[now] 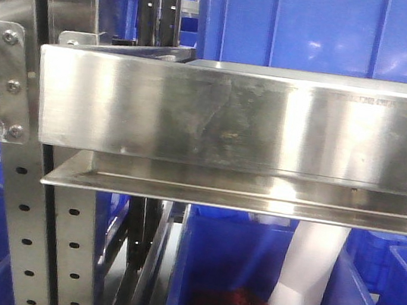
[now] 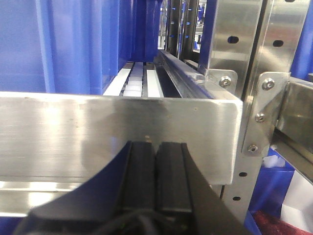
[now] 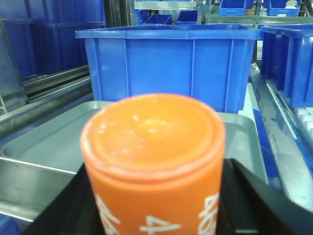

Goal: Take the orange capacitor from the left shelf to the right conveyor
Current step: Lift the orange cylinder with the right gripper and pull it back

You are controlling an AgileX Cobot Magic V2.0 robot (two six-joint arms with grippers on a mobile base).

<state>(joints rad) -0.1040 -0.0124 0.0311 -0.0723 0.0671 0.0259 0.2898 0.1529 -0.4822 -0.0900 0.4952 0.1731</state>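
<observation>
Blue plastic bins [image 1: 322, 24] fill the background of the front view. Before them the left shelf [image 1: 231, 118] spans the frame with its tall brushed-steel lip, carried on perforated uprights [image 1: 23, 233] with a bolted bracket [image 1: 7, 81].

Left wrist view: my left end effector [image 2: 156, 169] sits just before that lip, its two black pads pressed together on nothing. White rollers [image 2: 134, 83] run away behind the lip.

Right wrist view: the orange capacitor [image 3: 152, 161] stands between the dark fingers [image 3: 254, 200] of my right end effector [image 3: 156, 205], which I read as closed on it. Its long axis is vertical, with the flat top toward the camera and white digits on its side. The task's thing thus lies in the right arm's grip, and the left arm has no part in it.

Beyond the capacitor lie a flat silver tray [image 3: 44, 142] and a blue bin [image 3: 166, 63] at its far end; whether the bin rests on the tray I cannot tell. A roller conveyor appears at the right edge of this view, beyond the capacitor and to its right.

I judge the pick complete and the carry to the belt the step in hand. The tray rim and the bin walls are the nearest things to foul a low swing.
</observation>
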